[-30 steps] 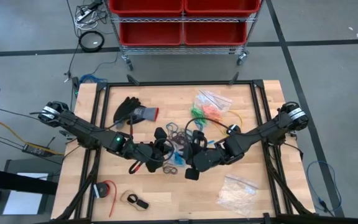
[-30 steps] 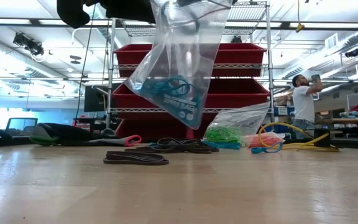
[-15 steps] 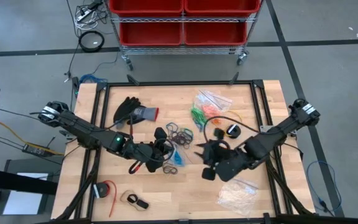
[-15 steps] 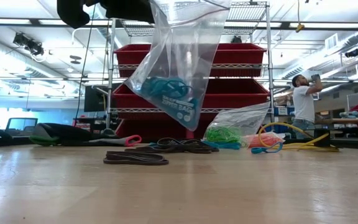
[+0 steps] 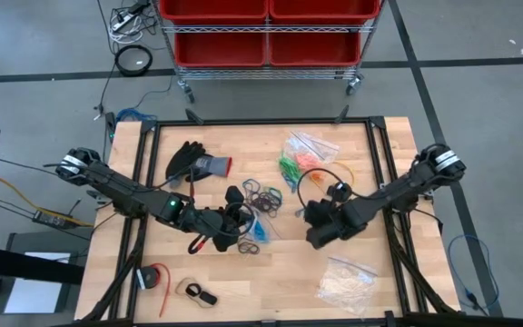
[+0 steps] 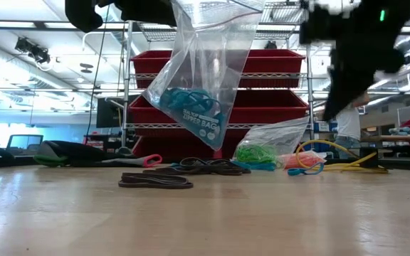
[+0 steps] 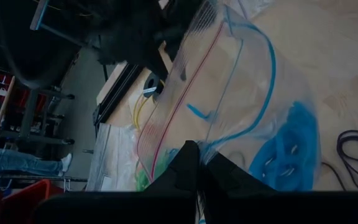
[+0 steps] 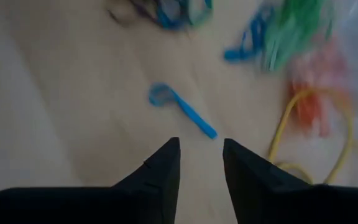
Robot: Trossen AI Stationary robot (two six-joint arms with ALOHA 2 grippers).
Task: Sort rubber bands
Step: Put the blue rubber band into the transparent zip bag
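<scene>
My left gripper is shut on a clear zipper bag that holds blue rubber bands. The bag hangs above the table's middle. Loose dark rubber bands lie in a heap on the wood just beyond it. My right gripper stands open above the table, right of the bag, and tips downward. A single blue rubber band lies flat on the wood a little ahead of its fingertips, untouched. In the low view this gripper is a dark blur high at the right. My left gripper pinches the bag's top edge by the zip line between its two shut fingers. The fingers come from the table's left, slanting down. The bag hangs below them with its mouth gaping and its bottom corner clear of the table.
Clear bags of green and orange bands and a yellow cable lie at the far right. A black glove lies far left, and a bag of whitish pieces near right. Bare wood lies at the near middle.
My right gripper has drawn away from the hanging bag toward the table's right, sunk lower and tipped its fingers down. The bag in my left gripper has swung a little, and the blue bands inside have shifted.
</scene>
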